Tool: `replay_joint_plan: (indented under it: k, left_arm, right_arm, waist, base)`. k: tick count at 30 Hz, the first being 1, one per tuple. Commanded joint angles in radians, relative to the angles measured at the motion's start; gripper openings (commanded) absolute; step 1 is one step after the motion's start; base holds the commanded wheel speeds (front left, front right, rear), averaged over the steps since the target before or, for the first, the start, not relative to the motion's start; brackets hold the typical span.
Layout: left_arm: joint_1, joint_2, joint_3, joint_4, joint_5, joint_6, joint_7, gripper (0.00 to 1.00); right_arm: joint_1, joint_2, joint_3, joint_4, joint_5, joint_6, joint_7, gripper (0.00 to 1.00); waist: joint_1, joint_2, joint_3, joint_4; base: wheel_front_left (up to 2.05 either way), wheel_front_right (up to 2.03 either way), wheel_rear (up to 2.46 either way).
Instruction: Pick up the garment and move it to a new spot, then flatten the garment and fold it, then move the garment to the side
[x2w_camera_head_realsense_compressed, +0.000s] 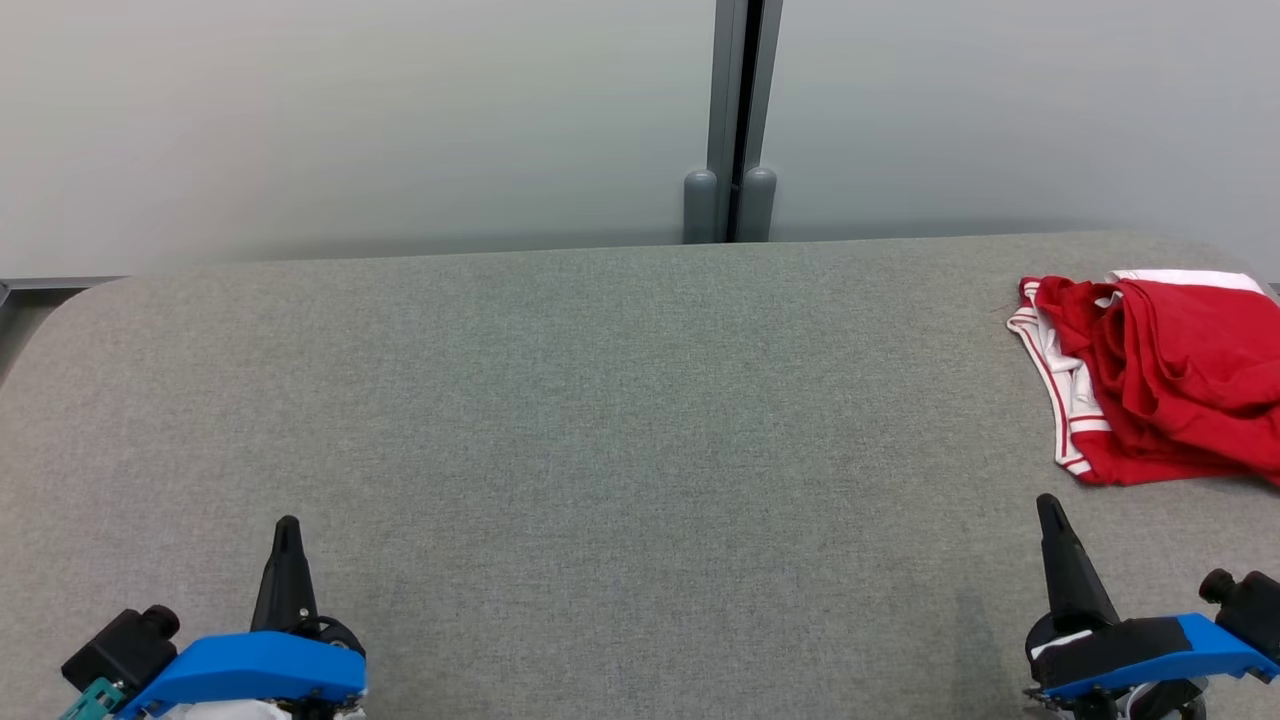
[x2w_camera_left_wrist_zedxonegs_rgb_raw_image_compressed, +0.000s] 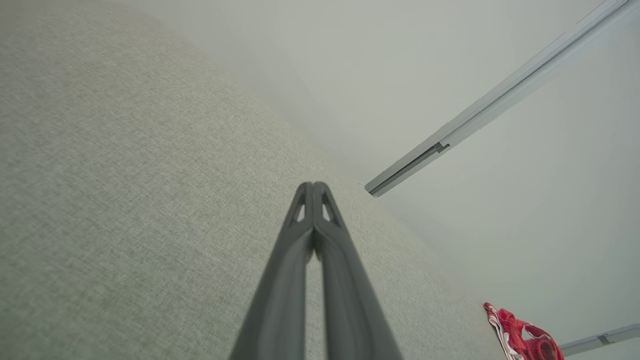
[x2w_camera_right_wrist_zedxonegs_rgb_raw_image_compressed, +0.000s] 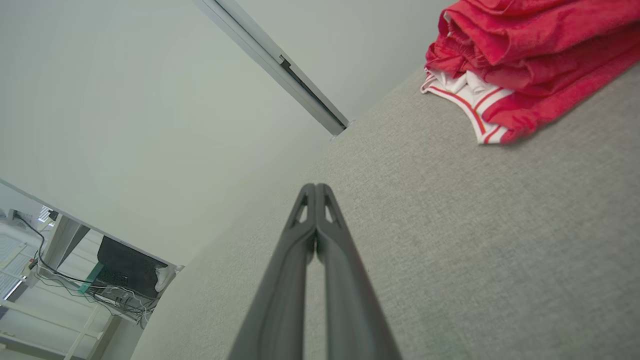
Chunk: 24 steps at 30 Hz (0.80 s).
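Left tool (x2w_camera_head_realsense_compressed: 287, 528): near the front-left corner of the surface (x2w_camera_head_realsense_compressed: 600, 420). Its two long dark fingers are pressed together to a fine point and hold nothing. Its blue housing is cut off by the lower edge of the head view.
Surface: grey woven cloth with a fine weave and a rounded far-left corner.
Post (x2w_camera_head_realsense_compressed: 737, 120): a slim grey upright behind the far edge, between two pale, smooth panels.
Right tool (x2w_camera_head_realsense_compressed: 1048, 505): near the front-right corner, fingers closed tip to tip and empty-handed. Its body is partly out of frame.
Garment (x2w_camera_head_realsense_compressed: 1170, 380): soft red cloth with white, red-striped trim, crumpled in a heap at the far-right edge. It lies well clear of the right tool. Its right side is cut off, and the folds hide its shape.
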Motion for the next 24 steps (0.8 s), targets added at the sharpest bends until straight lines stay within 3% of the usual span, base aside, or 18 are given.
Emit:
replay_joint_plan:
  k: [1, 24]
  left_arm:
    - [-0.031, 0.002, 0.008, -0.015, -0.037, -0.006, 0.007, 0.0]
    - [-0.05, 0.003, 0.032, -0.019, -0.318, -0.026, 0.077, 0.0]
  right_arm:
    - [-0.03, 0.001, -0.007, -0.01, 0.039, 0.0, 0.009, 0.0]
    - [-0.045, 0.004, -0.028, -0.006, 0.306, 0.0, 0.076, 0.0]
  waist:
    - [-0.0001, -0.0001, -0.001, 0.0]
    - [-0.0001, -0.0001, -0.009, -0.005]
  base:
    - [0.0, 0.0, 0.0]
    - [0.0, 0.0, 0.0]
